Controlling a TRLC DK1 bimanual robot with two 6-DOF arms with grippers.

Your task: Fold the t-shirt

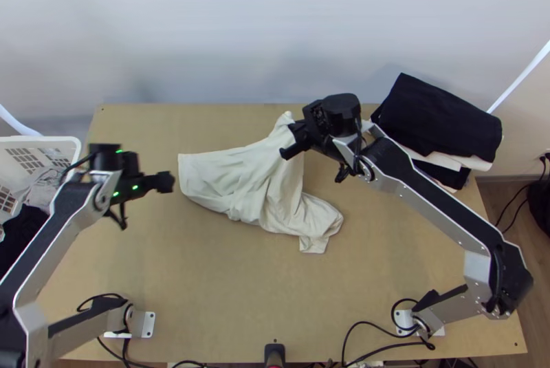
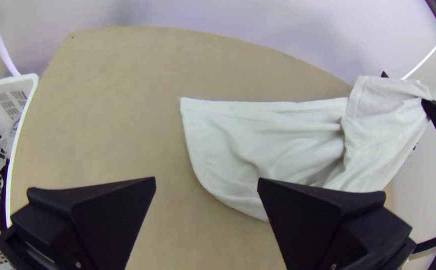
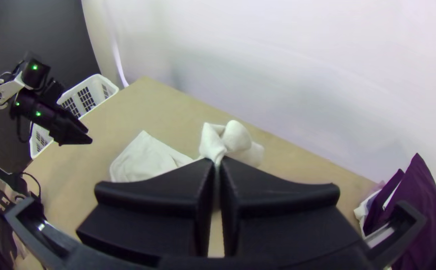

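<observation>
Right claw (image 1: 290,139), above the middle of the table (image 1: 206,285): two flat fingers pressed together on a raised, gathered part of the t-shirt (image 1: 251,186); in the right wrist view, a small bunch of pale cloth stands up just beyond the fingertips; whether it is a sleeve, hem or collar cannot be told.

From this grip the pale t-shirt slopes down to the table; its flatter part, with a fairly straight edge at its end, extends toward the left claw (image 1: 165,182); another part, creased and bunched, trails toward the near right.

Left claw, beside the flatter end and apart from the cloth: fingers spread wide, nothing between them.

Farther out, at the table's far right corner, a stack of dark cloth (image 1: 440,117) with pale cloth (image 1: 471,161) beneath its top piece; at the left side, a white basket (image 1: 42,139) holding light and dark cloth; behind the table, a pale wall (image 1: 227,24); along the near edge, black cables (image 1: 385,349).
</observation>
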